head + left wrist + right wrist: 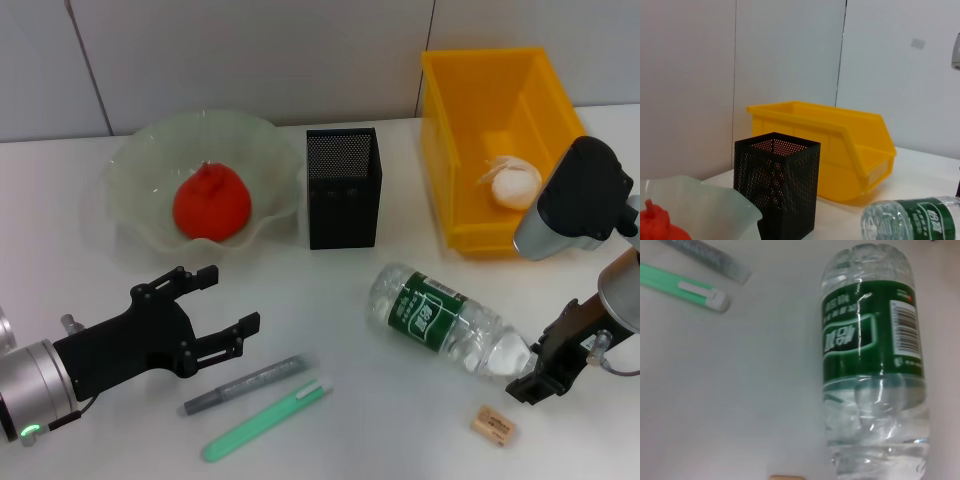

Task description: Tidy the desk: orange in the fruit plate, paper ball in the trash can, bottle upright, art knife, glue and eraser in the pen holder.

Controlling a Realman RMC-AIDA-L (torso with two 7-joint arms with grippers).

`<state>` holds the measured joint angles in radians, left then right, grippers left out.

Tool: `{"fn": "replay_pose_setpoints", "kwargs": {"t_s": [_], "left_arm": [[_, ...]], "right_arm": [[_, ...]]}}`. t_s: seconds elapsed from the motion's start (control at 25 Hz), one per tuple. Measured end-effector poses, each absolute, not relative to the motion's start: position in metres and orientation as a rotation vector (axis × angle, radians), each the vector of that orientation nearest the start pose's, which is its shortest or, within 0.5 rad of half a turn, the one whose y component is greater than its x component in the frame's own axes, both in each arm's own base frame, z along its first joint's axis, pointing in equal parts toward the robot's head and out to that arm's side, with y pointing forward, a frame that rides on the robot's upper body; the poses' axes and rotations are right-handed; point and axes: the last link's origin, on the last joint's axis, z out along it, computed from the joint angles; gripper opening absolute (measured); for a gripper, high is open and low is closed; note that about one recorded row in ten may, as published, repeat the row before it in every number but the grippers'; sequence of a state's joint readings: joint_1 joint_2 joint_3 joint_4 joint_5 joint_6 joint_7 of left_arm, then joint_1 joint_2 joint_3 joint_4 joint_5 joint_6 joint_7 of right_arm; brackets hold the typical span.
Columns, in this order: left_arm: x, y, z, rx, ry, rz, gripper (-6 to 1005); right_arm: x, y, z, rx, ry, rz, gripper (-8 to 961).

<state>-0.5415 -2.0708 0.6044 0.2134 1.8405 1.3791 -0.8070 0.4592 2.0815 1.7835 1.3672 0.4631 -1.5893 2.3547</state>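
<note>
Head view alone shows left end effector [222, 300] spread wide; right end effector [537, 380] unclear beside bottle [445, 320].

Orange [211, 205] in fruit plate [140, 150]; paper ball [515, 182] in bin [445, 150]; bottle [445, 320] lying.

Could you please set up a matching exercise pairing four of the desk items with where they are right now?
Things:
1. orange
2. paper ball
3. bottle
4. eraser

Places:
A. lying on its side on the desk
B. in the yellow bin
C. flat on the desk near the right gripper
D. in the fruit plate

Pairs: 1-D, 2-B, 3-A, 4-C
</note>
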Motion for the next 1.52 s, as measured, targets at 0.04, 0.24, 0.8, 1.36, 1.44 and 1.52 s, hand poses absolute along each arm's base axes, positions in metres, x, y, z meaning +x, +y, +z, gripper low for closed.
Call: {"fn": "replay_pose_setpoints", "kwargs": {"t_s": [0.04,0.24,0.8,1.36,1.44,1.52], "left_arm": [[-0.284,0.311,-0.056,-2.544,-0.433,-0.780,834],[-0.284,0.311,-0.055,-2.541,-0.433,-0.782,834],[-0.283,0.311,-0.055,-2.538,-0.432,-0.784,833],[-0.287,0.309,-0.052,-2.519,-0.441,-0.792,833],[-0.287,0.309,-0.052,-2.518,-0.442,-0.792,833],[-0.288,0.309,-0.052,-2.516,-0.444,-0.792,832]], "right_arm": [[0.238,0.326,0.011,-2.613,0.859,-0.665,508],[0.238,0.327,0.009,-2.612,0.857,-0.661,479],[0.226,0.324,0.016,-2.647,0.817,-0.642,422],[0.186,0.325,0.039,-2.694,0.680,-0.524,409],[0.184,0.325,0.040,-2.693,0.669,-0.521,407],[0.180,0.326,0.041,-2.693,0.654,-0.516,405]]}}
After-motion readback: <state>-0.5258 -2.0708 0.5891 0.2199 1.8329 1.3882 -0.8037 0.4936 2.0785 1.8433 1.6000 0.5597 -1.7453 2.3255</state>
